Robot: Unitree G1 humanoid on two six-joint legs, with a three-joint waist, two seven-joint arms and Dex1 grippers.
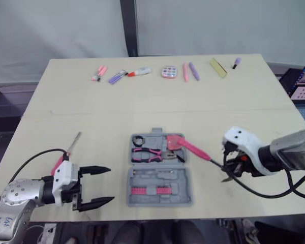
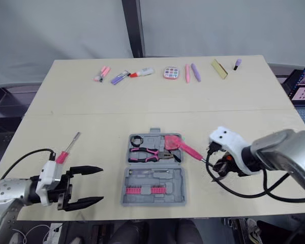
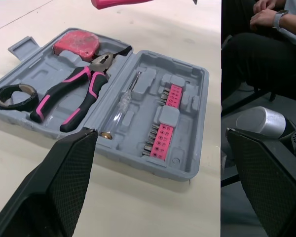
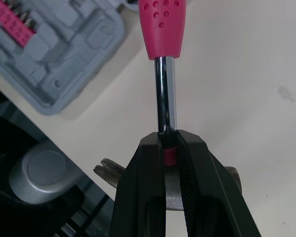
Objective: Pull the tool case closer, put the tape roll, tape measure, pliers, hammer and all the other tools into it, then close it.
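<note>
The grey tool case point(image 1: 185, 197) lies open at the table's front centre. In it are a black tape roll point(image 1: 138, 141), pink-handled pliers point(image 1: 147, 154), a pink tape measure point(image 1: 173, 142) and a strip of pink bits point(image 3: 163, 131). My right gripper point(image 1: 229, 170) is to the right of the case, shut on the hammer's steel shaft point(image 4: 165, 98) just beside the head point(image 4: 107, 173). The pink hammer handle point(image 1: 194, 149) points left, and its end reaches the case's far right corner. My left gripper point(image 1: 102, 185) is open at the front left, aimed at the case. A pink-handled screwdriver point(image 1: 70, 146) lies behind it.
Markers, pens and small items point(image 1: 168, 71) line the table's far edge. The table's front edge runs just below the case. A seated person point(image 3: 266, 44) is close beyond that edge. Bare tabletop lies between the case and the far row.
</note>
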